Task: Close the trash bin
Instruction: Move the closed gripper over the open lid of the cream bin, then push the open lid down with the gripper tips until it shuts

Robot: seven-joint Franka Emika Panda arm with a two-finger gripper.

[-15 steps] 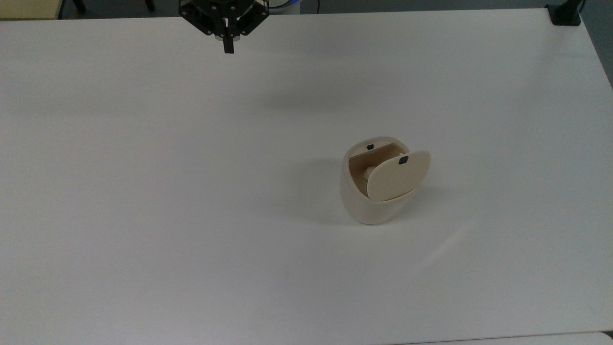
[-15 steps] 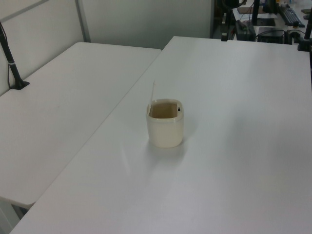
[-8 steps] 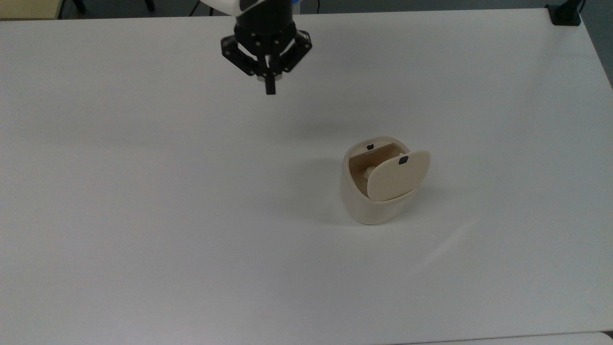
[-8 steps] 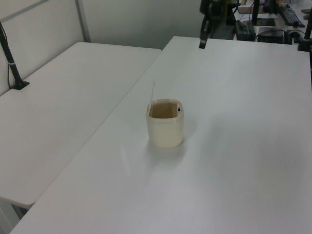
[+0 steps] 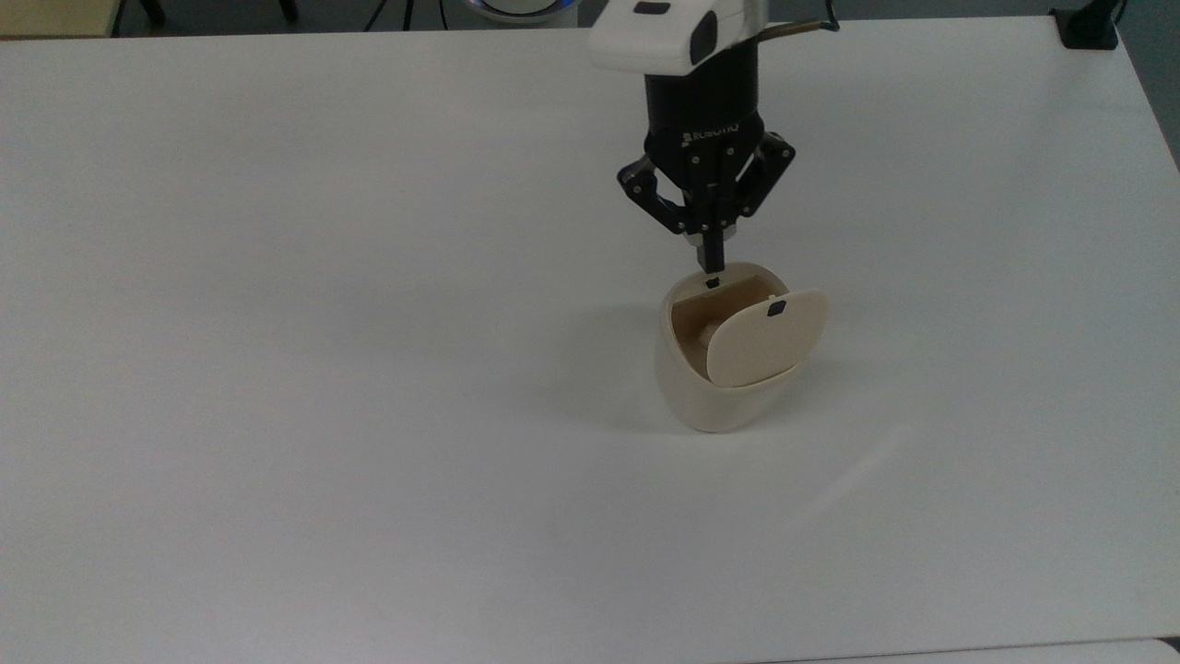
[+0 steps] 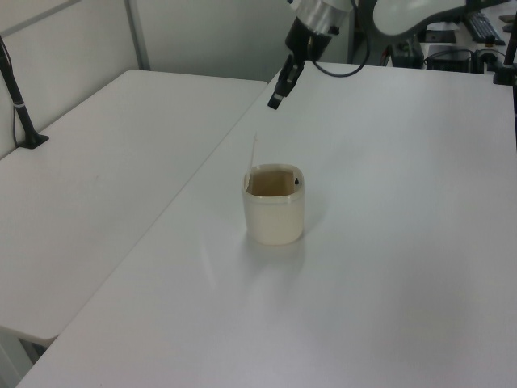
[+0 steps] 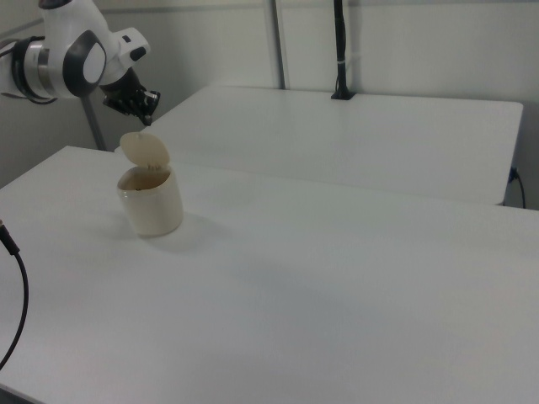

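Note:
The trash bin [image 5: 705,401] is a small cream tub on the white table, right of centre in the top view. Its flat lid [image 5: 765,337] stands raised on its hinge, showing the tan inside and a small black mark. In the left view the bin [image 6: 275,216] has its lid [image 6: 254,151] seen edge-on, upright at the left rim. My gripper [image 5: 710,255] is shut with nothing in it; it hangs above the bin's far rim in the top view. In the left view my gripper [image 6: 275,101] is up and behind the lid. In the right view my gripper [image 7: 147,120] hovers just over the raised lid [image 7: 145,150].
A black clamp [image 5: 1088,28] sits at the table's far right corner in the top view. A second white table [image 6: 97,162] adjoins on the left view's left, with a black post [image 6: 20,105]. A black cable [image 7: 17,286] hangs at the right view's left edge.
My arm has swept from the table's far edge toward the bin, moving right and nearer in the top view. The bin and its lid have not moved.

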